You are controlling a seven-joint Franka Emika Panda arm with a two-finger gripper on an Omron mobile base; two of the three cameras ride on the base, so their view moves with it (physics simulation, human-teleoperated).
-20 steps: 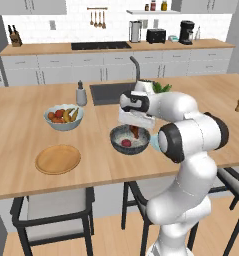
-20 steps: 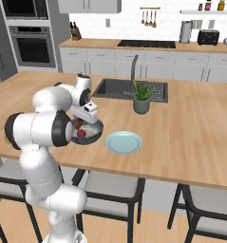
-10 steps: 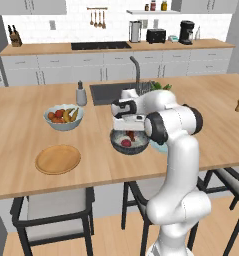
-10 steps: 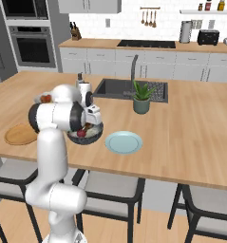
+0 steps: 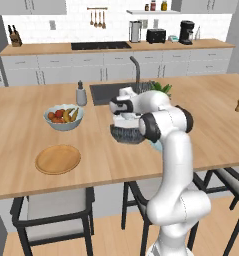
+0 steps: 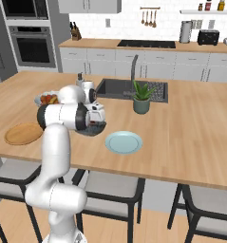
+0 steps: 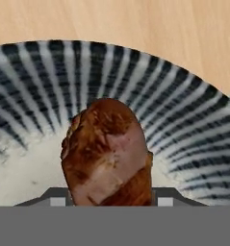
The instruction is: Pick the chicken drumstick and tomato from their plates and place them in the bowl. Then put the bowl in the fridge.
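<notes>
Chicken drumstick is between gripper's fingers, above bowl on tabletop; jaws' spread cannot be told.

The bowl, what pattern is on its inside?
The bowl has dark and pale stripes down its wall and a pale speckled bottom; hand view shows it best.

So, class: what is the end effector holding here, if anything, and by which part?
Cannot be told. The chicken drumstick sits right at the end effector, over the bowl, but any contact is hidden.
</notes>
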